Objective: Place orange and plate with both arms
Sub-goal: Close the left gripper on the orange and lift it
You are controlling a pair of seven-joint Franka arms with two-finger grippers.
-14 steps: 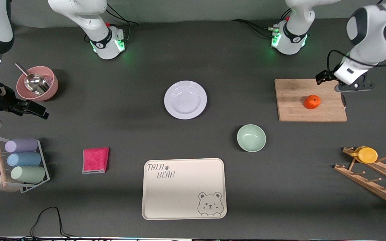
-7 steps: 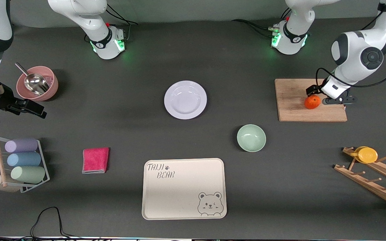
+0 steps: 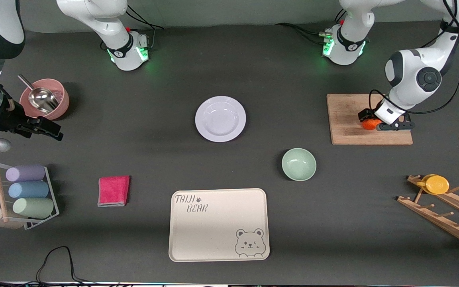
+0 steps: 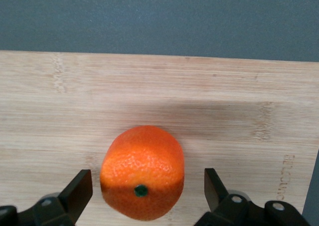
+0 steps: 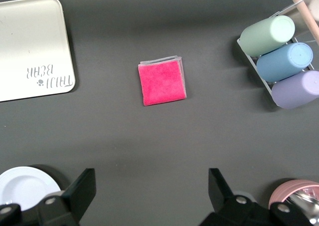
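- Over the cutting board at the left arm's end of the table, seen from the front, my left arm bends down steeply from its elbow, and my left gripper sits low around the orange, which is partly hidden under it.
- From the same front view, the plate lies flat in the middle of the table, well apart from the orange and farther from the camera than the green bowl and the bear tray.
- Also there, my right gripper hangs in the air at the right arm's end of the table, fingers spread, just beside the pink bowl with its metal scoop.
- Through my left wrist view, my fingers stand wide on either side of the orange, a clear gap on each side; the fruit rests on the board, stem dimple toward my camera.
- Through my right wrist view, my gripper is wide and holds nothing, pointing straight down over bare dark table; the pink cloth, a corner of the tray, the rack of pastel cups and an edge of the plate show below.
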